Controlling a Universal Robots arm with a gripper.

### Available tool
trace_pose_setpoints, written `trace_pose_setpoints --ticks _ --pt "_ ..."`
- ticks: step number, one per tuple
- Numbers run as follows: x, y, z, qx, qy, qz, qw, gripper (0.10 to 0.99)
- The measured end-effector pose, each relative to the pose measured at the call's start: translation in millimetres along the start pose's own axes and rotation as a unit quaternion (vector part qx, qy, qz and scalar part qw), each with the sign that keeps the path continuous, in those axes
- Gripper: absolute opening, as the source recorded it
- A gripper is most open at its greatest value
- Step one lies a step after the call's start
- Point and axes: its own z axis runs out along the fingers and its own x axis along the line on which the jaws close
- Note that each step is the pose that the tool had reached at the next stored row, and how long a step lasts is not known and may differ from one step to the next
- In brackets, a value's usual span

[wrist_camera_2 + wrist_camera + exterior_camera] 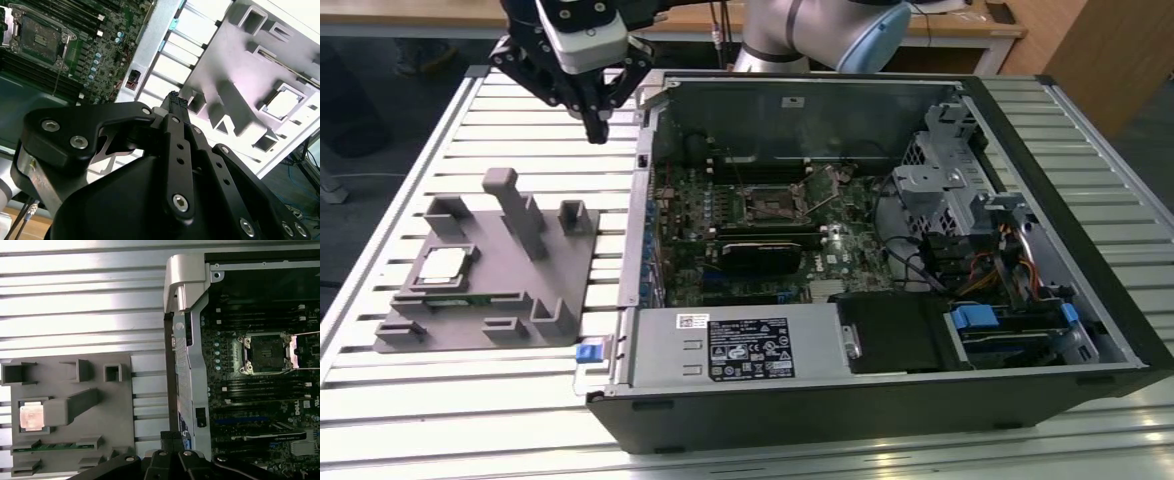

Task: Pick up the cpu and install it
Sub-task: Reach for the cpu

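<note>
Gripper (pixel 596 128) closed, fingers together, holding nothing, above the slatted table (pixel 520 400) beside the computer case (pixel 881 410). cpu (pixel 443 265) sits in the grey fixture (pixel 480 335), well apart.

Silver arm (pixel 774 35), black tool (pixel 596 128)
The arm has a pale blue joint cap (pixel 878 40); the tool is matte black bars (pixel 176 150) dotted with silver screws (pixel 181 201).
</note>
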Motion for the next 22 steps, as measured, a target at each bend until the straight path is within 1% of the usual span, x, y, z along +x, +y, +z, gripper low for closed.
trace_pose_setpoints --ticks 22 --pt "15.5 -1.2 1.2 0.0 0.0 0.0 1.0 0.106"
